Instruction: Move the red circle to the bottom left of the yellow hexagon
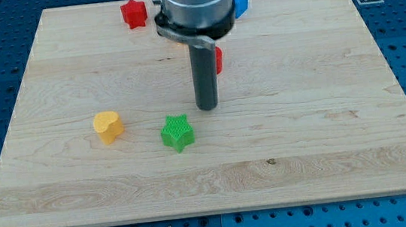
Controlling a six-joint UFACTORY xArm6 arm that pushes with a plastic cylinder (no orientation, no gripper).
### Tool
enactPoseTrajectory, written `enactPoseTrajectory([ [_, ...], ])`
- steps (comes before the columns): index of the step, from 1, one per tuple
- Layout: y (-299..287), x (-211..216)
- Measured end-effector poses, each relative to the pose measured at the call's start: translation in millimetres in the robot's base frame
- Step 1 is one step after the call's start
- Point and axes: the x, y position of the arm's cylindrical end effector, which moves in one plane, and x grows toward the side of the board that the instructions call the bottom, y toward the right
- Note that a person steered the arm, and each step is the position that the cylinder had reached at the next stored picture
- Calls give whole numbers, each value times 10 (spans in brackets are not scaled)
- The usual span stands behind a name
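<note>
Saw a yellow heart-like block (108, 126) on the desk (60, 196) at the view's left, then a green star (177, 133) just below-left of my tip (208, 108). Carried no claw, only a rod; held nothing. Glimpsed a red block (218, 59), likely the circle, half hidden behind the rod. Found no clear yellow hexagon; probably needed to locate it before pushing.

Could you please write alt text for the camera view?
My tip rests on the wooden board, just above-right of a green star. A yellow heart lies left; a red star, a blue block and a partly hidden red block sit farther up.
</note>
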Motion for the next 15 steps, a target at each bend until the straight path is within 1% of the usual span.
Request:
enactPoseTrajectory([
  [1,10,-11],
  [3,286,-630],
  [4,542,-718],
  [5,567,-718],
  [6,552,-718],
  [10,50,-1210],
  [13,-170,-1247],
  [15,97,-1094],
])
